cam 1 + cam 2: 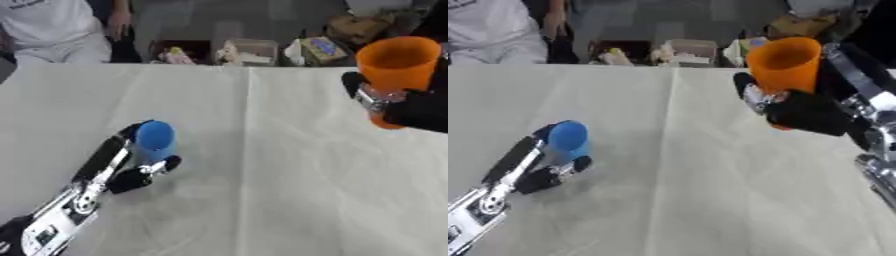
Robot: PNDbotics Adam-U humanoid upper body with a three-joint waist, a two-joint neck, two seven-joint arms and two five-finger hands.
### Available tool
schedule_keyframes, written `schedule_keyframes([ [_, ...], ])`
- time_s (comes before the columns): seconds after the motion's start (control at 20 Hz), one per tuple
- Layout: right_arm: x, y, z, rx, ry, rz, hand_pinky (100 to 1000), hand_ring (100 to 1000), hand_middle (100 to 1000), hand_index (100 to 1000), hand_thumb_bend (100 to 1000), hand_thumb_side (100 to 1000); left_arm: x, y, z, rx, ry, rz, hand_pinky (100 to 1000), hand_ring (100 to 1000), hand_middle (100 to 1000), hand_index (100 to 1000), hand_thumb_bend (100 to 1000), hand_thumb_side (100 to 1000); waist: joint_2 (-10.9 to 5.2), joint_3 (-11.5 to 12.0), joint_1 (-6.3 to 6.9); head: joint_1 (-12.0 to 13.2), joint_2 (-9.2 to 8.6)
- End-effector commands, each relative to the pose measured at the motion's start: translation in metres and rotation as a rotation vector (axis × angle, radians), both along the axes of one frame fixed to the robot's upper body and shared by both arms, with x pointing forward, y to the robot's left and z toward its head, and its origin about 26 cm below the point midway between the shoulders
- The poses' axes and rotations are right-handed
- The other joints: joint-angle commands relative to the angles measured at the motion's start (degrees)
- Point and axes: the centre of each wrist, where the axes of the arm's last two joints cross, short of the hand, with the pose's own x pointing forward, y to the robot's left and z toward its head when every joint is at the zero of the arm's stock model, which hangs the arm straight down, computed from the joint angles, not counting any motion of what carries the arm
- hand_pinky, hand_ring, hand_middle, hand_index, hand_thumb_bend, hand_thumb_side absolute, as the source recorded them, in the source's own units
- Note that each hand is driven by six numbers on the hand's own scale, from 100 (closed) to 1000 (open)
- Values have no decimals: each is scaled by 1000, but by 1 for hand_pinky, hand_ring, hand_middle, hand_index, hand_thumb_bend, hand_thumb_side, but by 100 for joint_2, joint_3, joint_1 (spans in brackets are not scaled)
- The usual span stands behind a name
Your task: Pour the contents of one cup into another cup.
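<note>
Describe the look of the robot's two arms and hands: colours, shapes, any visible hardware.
The left arm is silver-white metal with round joint hardware, plus a long black strip running toward its black left hand. The right arm is mostly black with silver segments and a rounded silver joint low down; its right hand is black and bulky, with a silver metallic patch beside the fingers. No cables or markings can be made out.

This looks like a robot test room or lab rather than a home. A wide desk (262,165) is covered with a plain pale cloth (289,200) that has a fold line down its middle. Along the far edge sit open cardboard boxes (249,51) crammed with small mixed items, like a stock of props. Behind them is a grey floor (219,20), and a seated person in white (52,30) is at the far left corner.
</note>
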Motion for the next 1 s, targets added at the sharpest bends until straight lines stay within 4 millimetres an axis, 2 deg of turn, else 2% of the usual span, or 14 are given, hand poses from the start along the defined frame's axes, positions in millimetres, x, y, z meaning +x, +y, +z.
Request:
schedule_keyframes([
  [0.05, -5, -1, 7, -3, -23, 4, 487, 484, 492, 587, 100, 287, 1, 7, 19, 16, -65, 54, 947, 924, 898, 1000, 697, 915, -171, 14, 11, -11, -43],
  [0.35, -5, -2, 7, -4, -22, 4, 487, 483, 491, 587, 100, 287, 0, 9, 25, 34, -89, 81, 958, 931, 901, 1000, 694, 915, -194, 18, 28, -19, -57],
  [1.0, -5, -1, 7, 3, -19, 5, 487, 484, 492, 587, 100, 279, 5, -1, 30, 96, -59, 60, 976, 942, 907, 1000, 707, 920, -203, -1, 36, -1, -117],
])
